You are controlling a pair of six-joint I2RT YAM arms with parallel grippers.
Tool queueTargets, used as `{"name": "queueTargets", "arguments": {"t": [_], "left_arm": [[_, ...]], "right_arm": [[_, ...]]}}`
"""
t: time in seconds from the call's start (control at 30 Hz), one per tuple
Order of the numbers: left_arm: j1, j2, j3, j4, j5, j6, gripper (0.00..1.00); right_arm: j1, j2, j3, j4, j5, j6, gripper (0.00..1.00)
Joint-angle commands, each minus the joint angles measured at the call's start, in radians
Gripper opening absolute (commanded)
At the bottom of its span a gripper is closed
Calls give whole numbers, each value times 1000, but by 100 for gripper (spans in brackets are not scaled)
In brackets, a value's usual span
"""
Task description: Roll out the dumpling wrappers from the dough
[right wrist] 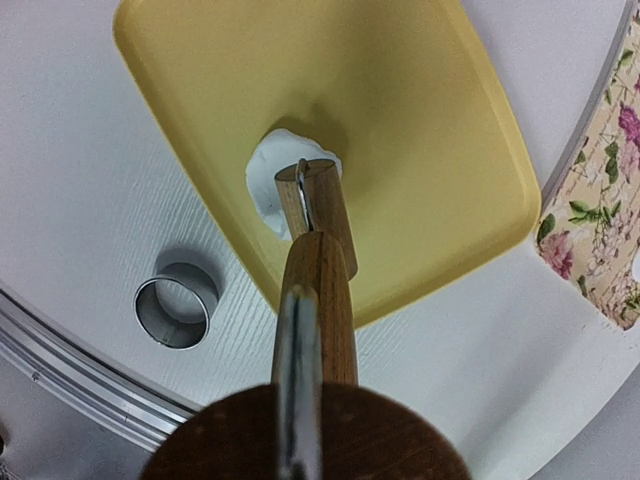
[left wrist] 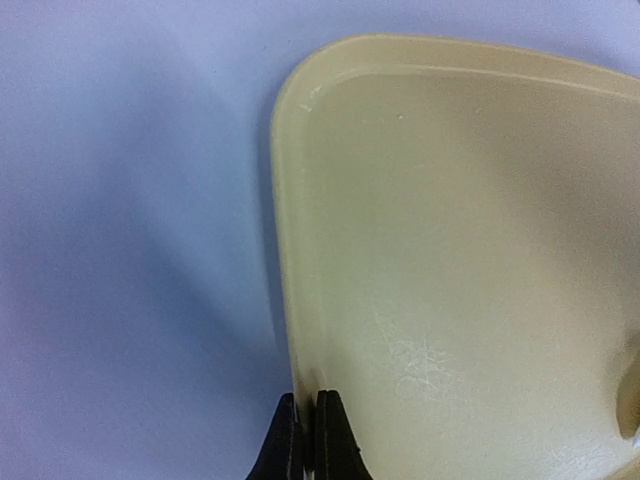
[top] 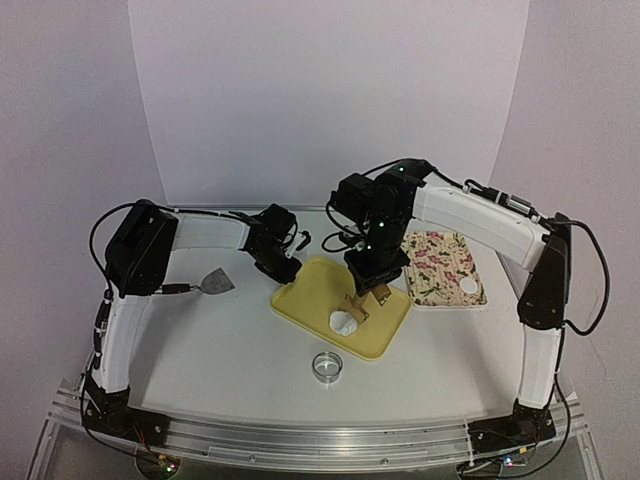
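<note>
Plainly, our right gripper (top: 368, 283) was clamped on the wooden roller (right wrist: 318, 215), whose head hung over the dough lump (right wrist: 266, 185) near the front edge of the yellow tray (right wrist: 420, 120). Our left gripper (left wrist: 305, 440) was closed at the tray's left rim; whether it actually pinched that rim we could not tell from the wrist view. One finished dumpling wrapper (top: 468, 288) lay on the floral tray (top: 440, 262), well apart. We judged three risks. An unsteadied tray could slide under the push. The dough could stick and lift with the roller. It could also be driven off the nearby edge.
</note>
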Motion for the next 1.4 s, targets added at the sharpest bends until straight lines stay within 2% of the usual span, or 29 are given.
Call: {"name": "queueTargets", "arguments": {"t": [0.0, 0.23, 0.6, 1.37], "left_arm": [[0, 66, 55, -15, 41, 81, 0], [4, 96, 101, -41, 34, 99, 0], [6, 113, 129, -47, 38, 110, 0], [8, 117, 141, -57, 40, 97, 0]], "right_arm": [[3, 37, 54, -314, 12, -57, 0], [3, 26, 20, -312, -45, -57, 0], [3, 61, -21, -310, -43, -62, 0], [3, 128, -175, -96, -112, -72, 0]]}}
